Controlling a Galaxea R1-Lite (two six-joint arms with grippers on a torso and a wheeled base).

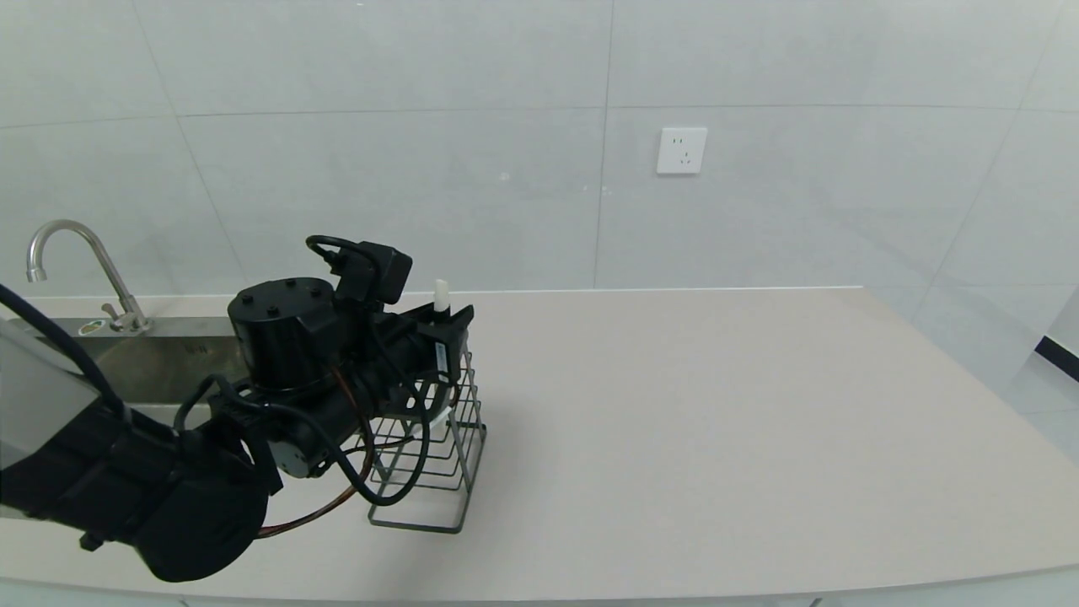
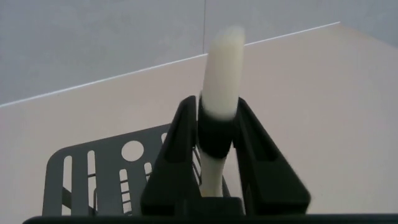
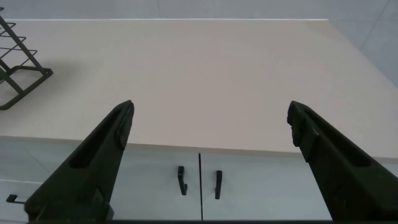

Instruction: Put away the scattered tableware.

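White utensil (image 2: 221, 68) held by left end effector (image 2: 216, 111) over rack (image 1: 438, 472).

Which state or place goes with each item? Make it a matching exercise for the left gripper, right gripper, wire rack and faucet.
1 left gripper
2 right gripper
3 wire rack
4 faucet

a at the sink
b open, holding nothing
c shut on the white utensil
d standing on the counter

Pairs: 1-c, 2-b, 3-d, 4-a

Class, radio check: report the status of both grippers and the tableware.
Left gripper shut on white utensil, at wire rack. Right gripper open, empty. No obstruction seen.
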